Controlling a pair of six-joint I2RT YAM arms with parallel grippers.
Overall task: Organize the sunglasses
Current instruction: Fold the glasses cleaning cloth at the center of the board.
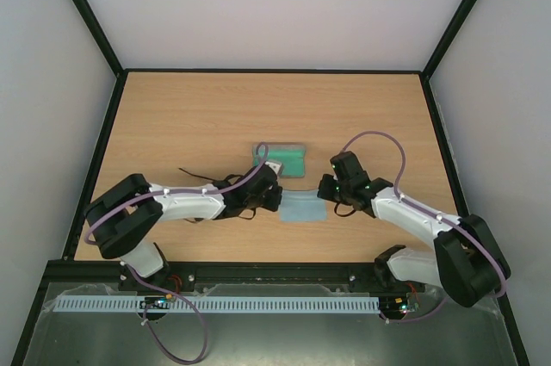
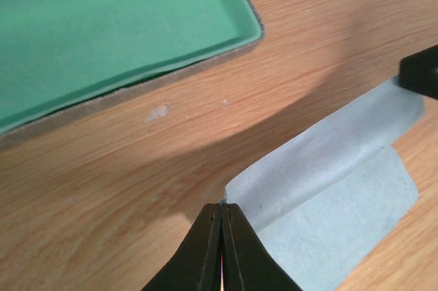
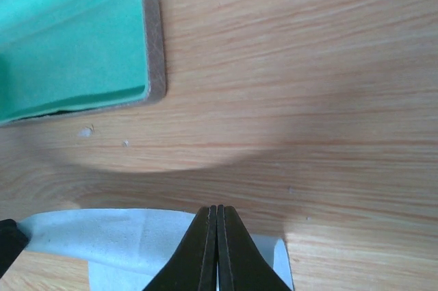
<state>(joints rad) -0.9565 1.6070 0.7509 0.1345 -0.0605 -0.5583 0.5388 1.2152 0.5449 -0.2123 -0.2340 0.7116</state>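
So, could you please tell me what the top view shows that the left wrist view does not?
Only the top view shows the left arm and right arm whole, the table out to its edges, and the full outline of the case. Only the left wrist view shows the left claw shut at a corner of the cloth, with the cloth's edge raised toward the right claw. Both show the green-lined case, the blue cloth and the wooden tabletop.

Thin, dark wire-framed sunglasses [image 1: 193,175] are lying on the wooden table [image 1: 172,116], largely hidden beneath the left arm [image 1: 185,202], one slim black temple poking out leftward.
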